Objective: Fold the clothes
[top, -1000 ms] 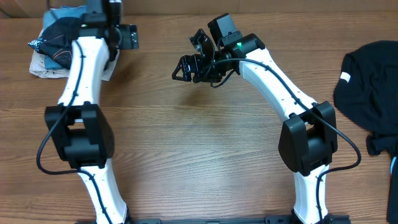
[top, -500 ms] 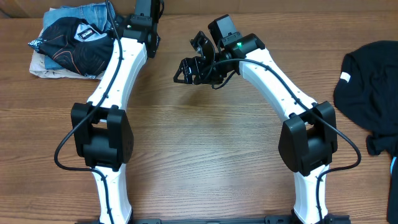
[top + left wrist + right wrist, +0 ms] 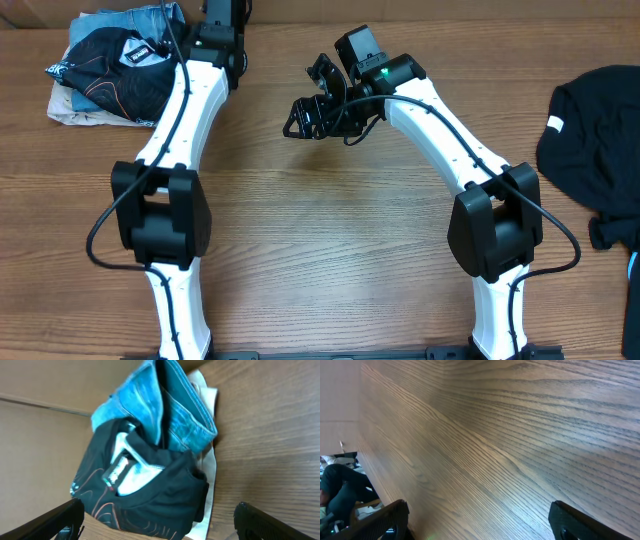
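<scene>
The left tool (image 3: 160, 516) stands wide open and empty near the jersey (image 3: 145, 485), which lies folded on jeans (image 3: 175, 410) in a pile at the worktop's (image 3: 320, 250) far left corner, probably set there as finished. The right tool (image 3: 305, 112), equally spread and holding nothing, hovers over bare wood in the far middle, seemingly keeping clear. A crumpled black garment (image 3: 590, 130) waits at the right edge.

The counter (image 3: 330, 240) is bare between the left arm (image 3: 180, 110) and the right arm (image 3: 440, 130). At the far left corner the jersey (image 3: 115, 75), heaped on jeans (image 3: 110, 22), bars the way. A black garment (image 3: 590, 130) covers the right edge. The right tool (image 3: 305, 112) hangs over the far middle with jaws wide apart. The left tool (image 3: 160, 512), also spread wide, is near the heap.
</scene>
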Controlling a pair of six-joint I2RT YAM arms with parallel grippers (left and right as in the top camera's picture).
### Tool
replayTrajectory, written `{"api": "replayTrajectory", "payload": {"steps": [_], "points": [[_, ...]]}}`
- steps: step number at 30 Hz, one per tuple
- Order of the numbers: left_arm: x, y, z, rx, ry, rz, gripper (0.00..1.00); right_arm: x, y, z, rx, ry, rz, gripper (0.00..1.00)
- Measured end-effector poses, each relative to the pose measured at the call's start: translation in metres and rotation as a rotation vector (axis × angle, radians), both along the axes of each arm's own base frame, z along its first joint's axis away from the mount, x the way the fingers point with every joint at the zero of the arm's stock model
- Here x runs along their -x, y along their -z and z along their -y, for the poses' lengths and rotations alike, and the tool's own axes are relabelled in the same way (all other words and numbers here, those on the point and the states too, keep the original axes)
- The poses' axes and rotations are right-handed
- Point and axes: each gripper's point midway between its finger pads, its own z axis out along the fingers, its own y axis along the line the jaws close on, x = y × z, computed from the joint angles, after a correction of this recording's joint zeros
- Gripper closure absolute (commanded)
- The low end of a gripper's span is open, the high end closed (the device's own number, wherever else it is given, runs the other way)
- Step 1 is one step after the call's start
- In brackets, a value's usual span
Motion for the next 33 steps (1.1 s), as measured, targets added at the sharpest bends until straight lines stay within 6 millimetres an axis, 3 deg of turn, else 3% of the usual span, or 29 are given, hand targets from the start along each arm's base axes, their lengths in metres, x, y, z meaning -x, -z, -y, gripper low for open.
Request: {"api": "replayTrajectory", "payload": {"steps": [6,10,17,23,33], "points": [[-0.002,0.057,-0.002,-0.024,0.007,-0.112,0.01,0.0,0.0,0.0,0.0,-0.001,0.003,0.07],[-0.005,0.076,-0.002,-0.031,0.011,-0.132,0.0,-0.001,0.0,0.0,0.002,-0.001,0.005,0.07],[-0.008,0.078,-0.015,-0.041,-0.02,-0.115,0.02,-0.002,0.001,0.002,0.008,0.005,0.007,0.07],[-0.012,0.088,-0.052,-0.047,-0.086,-0.097,0.04,-0.004,0.001,0.005,0.009,0.012,0.007,0.07],[-0.011,0.089,-0.06,-0.062,-0.082,-0.115,0.07,-0.005,0.001,0.007,0.009,0.016,0.007,0.07]]}}
